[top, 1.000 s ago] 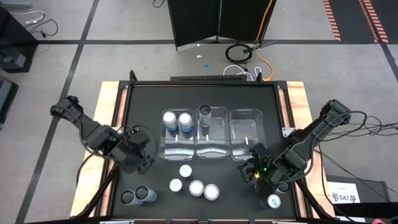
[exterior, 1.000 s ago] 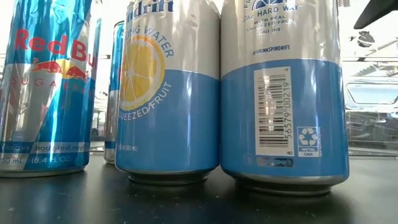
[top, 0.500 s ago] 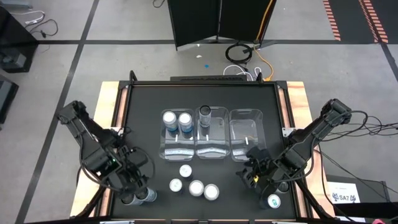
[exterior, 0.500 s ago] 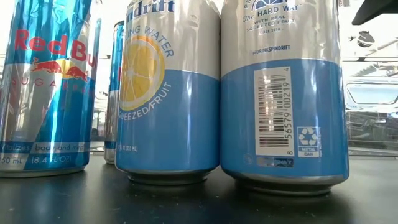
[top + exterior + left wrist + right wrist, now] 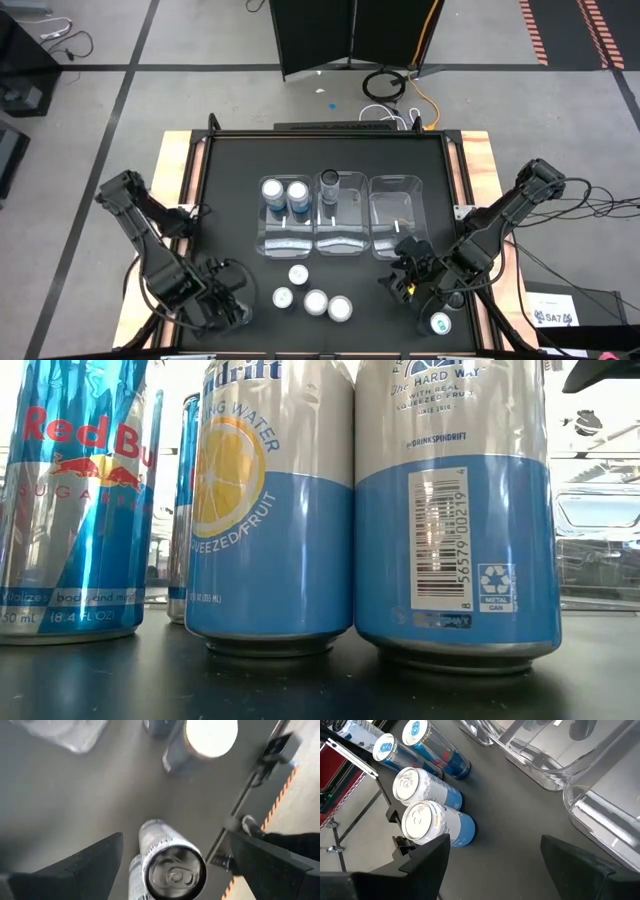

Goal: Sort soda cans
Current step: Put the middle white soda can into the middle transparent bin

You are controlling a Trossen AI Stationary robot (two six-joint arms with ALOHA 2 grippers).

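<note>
My left gripper point(image 5: 222, 305) point(image 5: 175, 837) hangs open over two dark grey soda cans point(image 5: 235, 316) standing at the table's near left. Its fingers stand on either side of one can's silver top point(image 5: 172, 872) without touching it, and the second can point(image 5: 133, 876) stands right beside. My right gripper point(image 5: 405, 275) point(image 5: 495, 840) waits open at the near right, above bare table. Several light-topped cans point(image 5: 316, 302) stand upright in a cluster at near centre, among them blue-and-white ones point(image 5: 432, 822) point(image 5: 455, 510) and a slim blue one point(image 5: 75, 500).
Three clear bins point(image 5: 395, 238) sit side by side mid-table. The left one holds two white-topped cans point(image 5: 285, 191) and the middle one holds one dark can point(image 5: 329, 181). Two cans stand near the near right corner. The table's raised edge point(image 5: 196, 180) runs close to my left arm.
My left gripper has swung toward the table's near edge and come down, ending over the two dark cans at the near left; it has stayed open. The cans have not moved.
</note>
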